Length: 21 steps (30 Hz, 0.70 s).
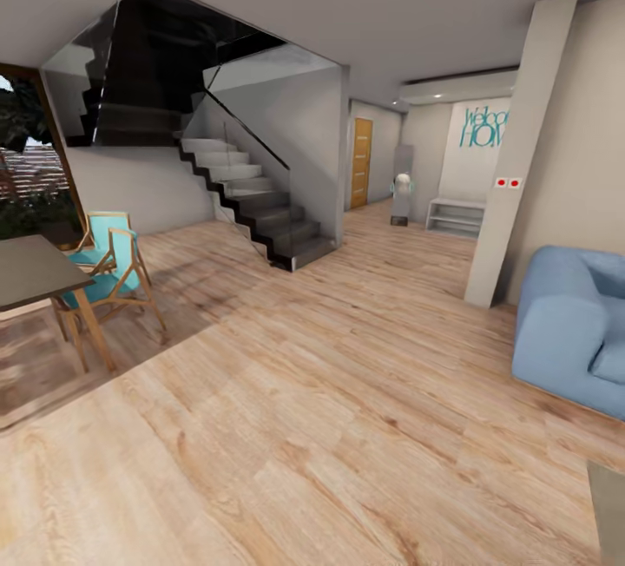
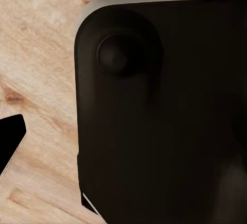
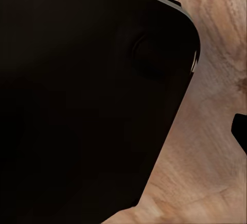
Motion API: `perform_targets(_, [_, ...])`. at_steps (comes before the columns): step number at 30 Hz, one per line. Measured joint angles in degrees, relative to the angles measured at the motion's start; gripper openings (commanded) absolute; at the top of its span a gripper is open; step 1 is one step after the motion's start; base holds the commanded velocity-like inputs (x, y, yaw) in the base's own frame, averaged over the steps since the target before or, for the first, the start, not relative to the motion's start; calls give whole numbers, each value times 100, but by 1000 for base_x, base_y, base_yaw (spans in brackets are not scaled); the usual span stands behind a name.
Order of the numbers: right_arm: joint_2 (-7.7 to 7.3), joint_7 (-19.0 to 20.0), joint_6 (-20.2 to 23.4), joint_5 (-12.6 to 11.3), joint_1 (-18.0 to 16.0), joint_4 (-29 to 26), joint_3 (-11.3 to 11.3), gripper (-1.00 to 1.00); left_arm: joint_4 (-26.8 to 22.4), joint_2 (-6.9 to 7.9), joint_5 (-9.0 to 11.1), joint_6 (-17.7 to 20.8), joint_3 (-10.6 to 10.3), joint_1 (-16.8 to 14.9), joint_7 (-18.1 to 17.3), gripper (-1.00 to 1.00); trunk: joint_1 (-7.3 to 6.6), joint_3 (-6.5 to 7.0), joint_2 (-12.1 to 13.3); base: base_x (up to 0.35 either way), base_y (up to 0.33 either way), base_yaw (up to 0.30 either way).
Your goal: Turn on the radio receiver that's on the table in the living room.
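Three pictures are offering no sign of the radio receiver, so which way it is lying from either claw, how its long axis is running and which arm is nearer are things I cannot tell. The head camera is looking across the light wood plank floor of the living room toward a dark staircase, with a blue sofa sitting at the right edge and a grey strip (possibly a corner of the tabletop, too little to be sure) poking in at the lower right. My guess is that the robot is travelling and needing to turn rightward, toward the sofa side. Each wrist camera is facing a large dark rounded body over the planks; whether either claw is open or closed I cannot tell.
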Motion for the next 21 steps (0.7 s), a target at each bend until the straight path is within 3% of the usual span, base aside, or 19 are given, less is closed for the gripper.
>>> perform_targets(21, [0, 0, 0, 0, 0, 0, 0, 100, 0, 0, -3, 0, 0, 0, -2, 100, 0, 46, 0, 0, 0, -283])
